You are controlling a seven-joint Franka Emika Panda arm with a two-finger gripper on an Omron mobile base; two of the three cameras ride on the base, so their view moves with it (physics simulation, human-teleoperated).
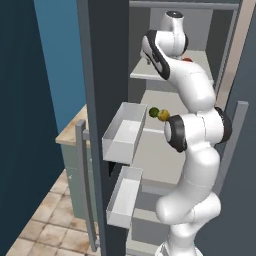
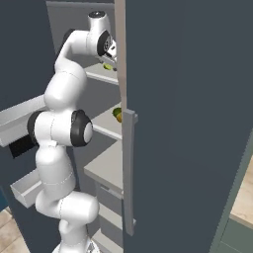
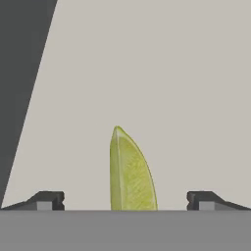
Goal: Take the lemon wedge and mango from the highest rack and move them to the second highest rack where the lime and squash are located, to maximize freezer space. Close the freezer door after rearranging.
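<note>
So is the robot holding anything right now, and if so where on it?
Nothing is held. The gripper has its jaws wide open on either side of the lemon wedge, which lies on the highest rack, with clear gaps both sides.

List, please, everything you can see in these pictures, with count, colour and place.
lemon wedge: one, yellow-green, on the highest rack, between the open fingers.
mango: one, red-orange, highest rack, mostly hidden behind the arm.
lime: one, dark green, second highest rack.
squash: one, yellow-orange, right beside the lime.
freezer door: one, dark slate-blue, standing open at left.
door bins: two, white, on the door's inside.
bar handles: two, grey, one on the closed door at right, one on the open door at left.
arm: one, white, reaching to the top rack.
</note>
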